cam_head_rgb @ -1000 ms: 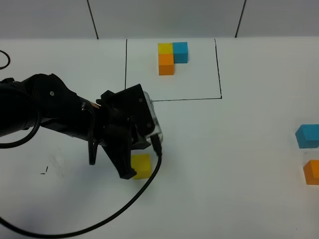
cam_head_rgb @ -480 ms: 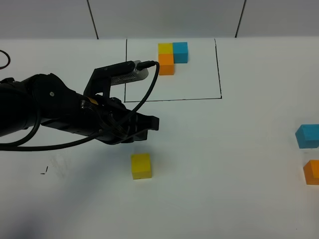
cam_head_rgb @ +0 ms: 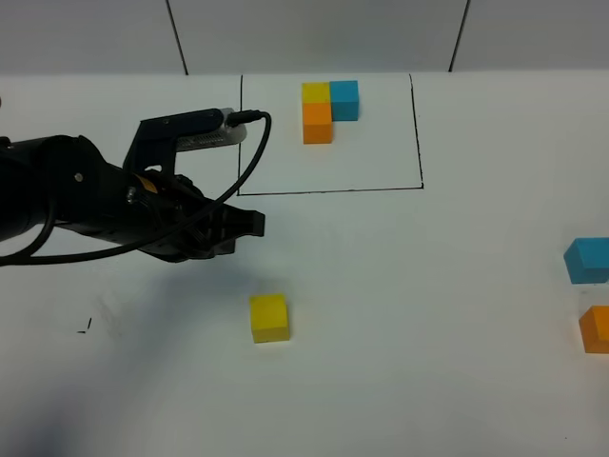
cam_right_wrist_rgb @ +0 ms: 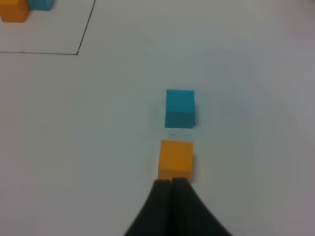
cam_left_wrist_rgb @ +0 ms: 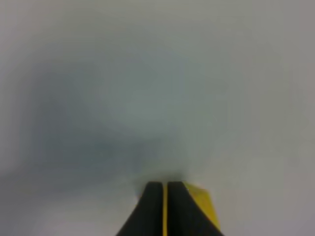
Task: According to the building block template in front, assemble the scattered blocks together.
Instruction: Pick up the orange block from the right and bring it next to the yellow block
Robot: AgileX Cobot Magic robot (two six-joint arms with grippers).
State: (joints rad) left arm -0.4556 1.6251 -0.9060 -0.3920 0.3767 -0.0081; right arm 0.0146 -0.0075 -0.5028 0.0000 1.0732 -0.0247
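The building block template [cam_head_rgb: 328, 109] is a small L of three joined cubes. Yellow is at the far left, blue is touching it on the right, and orange is touching the yellow on the near side. It stands at the back of the table [cam_head_rgb: 428, 362], inside a thin black outline [cam_head_rgb: 328, 190], close to the far edge.

The scattered blocks are three plain matte cubes of approx. the same size. The yellow cube [cam_head_rgb: 269, 317] lies alone near the front, left of the middle. The blue cube [cam_head_rgb: 587, 260] and the orange cube [cam_head_rgb: 596, 328] lie at the far right edge of the high view. They are near each other but not touching, w/ the blue farther back.

The left gripper [cam_head_rgb: 252, 224] is pressed together w/ nothing in it. It hangs between the outline and the yellow cube, apart from both. The right gripper [cam_right_wrist_rgb: 172, 189] is also pressed together and empty. The orange cube is just in front of its tips, and I cannot tell if they touch.

The table is plain white and matte, w/ a small black mark [cam_head_rgb: 86, 327] at the left. Behind it is a grey wall [cam_head_rgb: 314, 33] w/ dark seams. A black cable [cam_head_rgb: 249, 152] loops over the left arm.
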